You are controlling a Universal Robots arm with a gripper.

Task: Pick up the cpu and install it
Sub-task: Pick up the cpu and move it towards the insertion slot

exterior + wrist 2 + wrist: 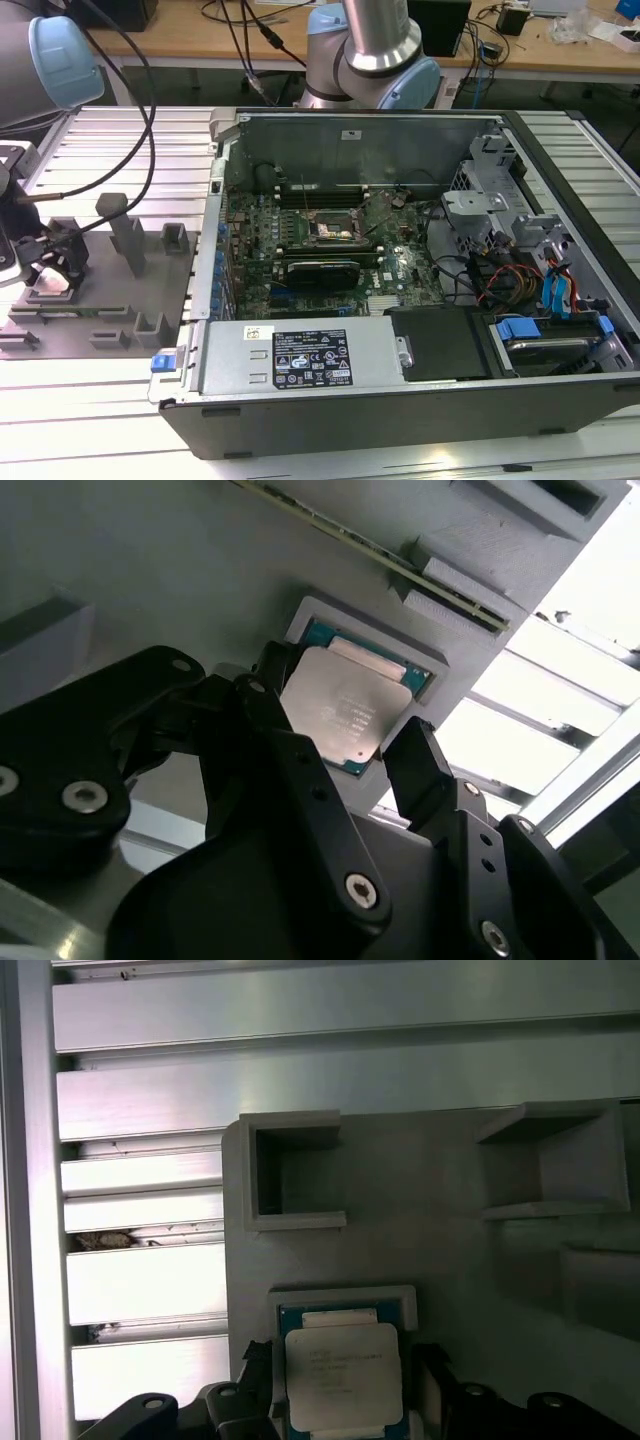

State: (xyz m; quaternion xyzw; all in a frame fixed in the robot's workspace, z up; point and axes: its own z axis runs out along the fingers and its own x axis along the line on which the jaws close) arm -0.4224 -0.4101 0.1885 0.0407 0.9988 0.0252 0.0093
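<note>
Writing first: small silvery square cpu (pixel 345 715) has faint print on metal lid and a tiny red dot near one corner, too small to read here. Black sticker (pixel 310 358) on black open computer case (pixel 420 150) is also covered in print.

Black two-finger hand (pixel 340 710) is spread open, one finger on each side of cpu, with chip in the gap between; contact not clear. Cpu lies flat in square recess of grey plastic fixture plate (pixel 450 1260) on ribbed aluminium tabletop (pixel 100 420), well apart from case, off toward exterior view's left.
</note>
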